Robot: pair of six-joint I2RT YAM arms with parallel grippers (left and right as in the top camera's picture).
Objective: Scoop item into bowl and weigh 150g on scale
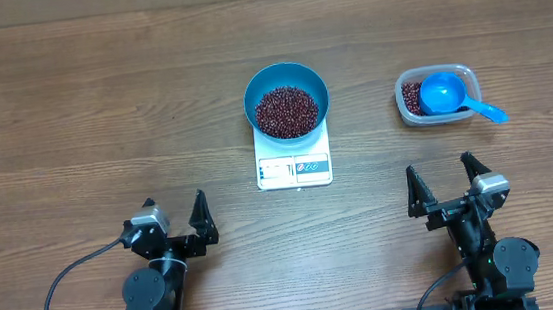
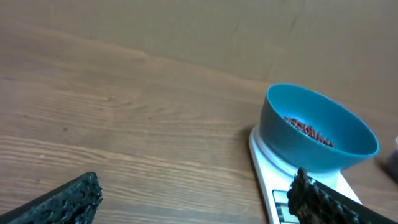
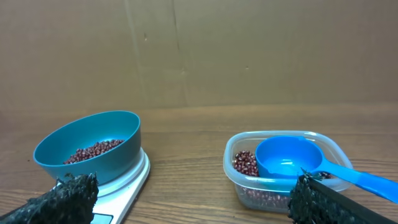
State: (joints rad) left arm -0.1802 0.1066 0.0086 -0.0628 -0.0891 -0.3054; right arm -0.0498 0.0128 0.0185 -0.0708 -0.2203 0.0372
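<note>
The blue bowl [image 1: 287,100] [image 2: 317,127] [image 3: 90,148] sits on the white scale [image 1: 294,167] [image 2: 273,180] [image 3: 127,183] at the table's middle, with a heap of red-brown beans [image 1: 287,112] [image 3: 93,149] inside. More beans [image 1: 411,96] [image 3: 245,163] lie in the clear tub [image 1: 435,95] [image 3: 286,168] at the right, where the blue scoop [image 1: 449,95] [image 3: 292,158] rests. My left gripper [image 1: 174,214] [image 2: 193,196] stands open near the front left, holding nothing. My right gripper [image 1: 443,180] [image 3: 189,196] stands open near the front right, short of the tub, and holds nothing.
The scoop's handle [image 1: 489,111] [image 3: 367,182] sticks out over the tub's right rim. Bare wooden table [image 1: 102,110] lies around the scale. A brown cardboard wall [image 3: 199,50] stands behind the table.
</note>
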